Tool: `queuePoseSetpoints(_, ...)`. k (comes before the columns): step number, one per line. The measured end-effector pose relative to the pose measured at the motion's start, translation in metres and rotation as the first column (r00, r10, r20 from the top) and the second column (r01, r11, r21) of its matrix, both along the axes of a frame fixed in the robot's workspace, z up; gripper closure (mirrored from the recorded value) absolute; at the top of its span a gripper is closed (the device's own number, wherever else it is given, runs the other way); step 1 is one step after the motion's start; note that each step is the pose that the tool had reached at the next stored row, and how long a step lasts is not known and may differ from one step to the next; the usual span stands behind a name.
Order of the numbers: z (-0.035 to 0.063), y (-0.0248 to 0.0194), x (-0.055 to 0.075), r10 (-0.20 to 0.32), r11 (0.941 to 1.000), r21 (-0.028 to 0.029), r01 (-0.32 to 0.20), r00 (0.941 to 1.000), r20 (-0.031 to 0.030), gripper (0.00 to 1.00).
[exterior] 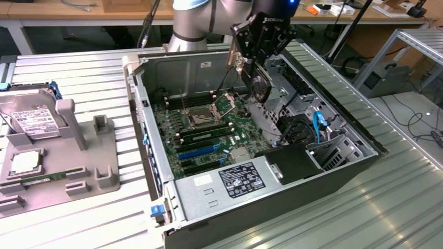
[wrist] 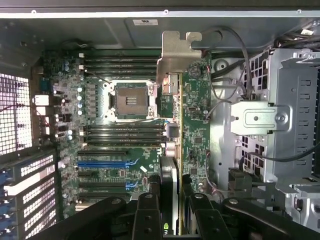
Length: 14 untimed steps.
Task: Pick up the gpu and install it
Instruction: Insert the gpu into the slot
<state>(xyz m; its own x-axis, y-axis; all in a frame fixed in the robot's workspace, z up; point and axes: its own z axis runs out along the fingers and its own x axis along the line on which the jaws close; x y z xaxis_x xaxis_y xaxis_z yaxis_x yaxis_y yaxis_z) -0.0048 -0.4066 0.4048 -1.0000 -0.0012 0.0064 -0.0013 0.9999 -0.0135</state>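
Gripping the gpu [exterior: 261, 86] edgewise in the tool [exterior: 249, 62], hanging over the motherboard [exterior: 207, 129] of the open case [exterior: 140, 104]; pickup done, not yet sitting in any slot.

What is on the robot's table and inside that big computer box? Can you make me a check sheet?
surface: ribbed metal table, carrying an open computer case
job's things: gpu held on edge over the motherboard, not yet in a slot
clutter: hard drive on a grey holder, at the exterior view's left
grippers: pincer closed on the gpu
cables: blue cable inside the case; black cables on the floor
surroundings: wooden benches behind
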Motion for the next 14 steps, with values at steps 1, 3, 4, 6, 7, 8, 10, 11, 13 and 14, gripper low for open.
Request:
queuePoseSetpoints(1, 0.0, 0.0, 0.0, 0.006, 1.0, 0.0, -0.006, 1.0, 0.0, 0.73)
queuePoseSetpoints(3, 0.0, 0.0, 0.0, 0.022, 0.9997, 0.0, -0.022, 0.9997, 0.0, 0.73)
queuePoseSetpoints(4, 0.0, 0.0, 0.0001, 0.038, 0.9993, 0.0, -0.038, 0.9993, 0.0, 0.73)
queuePoseSetpoints(6, 0.0, 0.0, 0.0002, 0.055, 0.9985, 0.0001, -0.055, 0.9985, 0.0, 0.73)
queuePoseSetpoints(7, 0.0, 0.0, 0.0002, 0.059, 0.9983, 0.0, -0.059, 0.9983, 0.0, 0.73)
queuePoseSetpoints(8, 0.0, 0.0, 0.0003, 0.065, 0.9979, 0.0, -0.065, 0.9979, 0.0, 0.73)
queuePoseSetpoints(10, 0.0, 0.0, 0.0003, 0.072, 0.9974, 0.0, -0.072, 0.9974, 0.0, 0.73)
queuePoseSetpoints(11, 0.0, 0.0, 0.0004, 0.076, 0.9971, 0.0, -0.076, 0.9971, 0.0, 0.73)
queuePoseSetpoints(13, 0.0, 0.0, 0.0004, 0.087, 0.9962, 0.0, -0.087, 0.9962, 0.0, 0.73)
queuePoseSetpoints(14, 0.0, 0.0, 0.0004, 0.09, 0.9959, 0.0, -0.09, 0.9959, 0.0, 0.73)
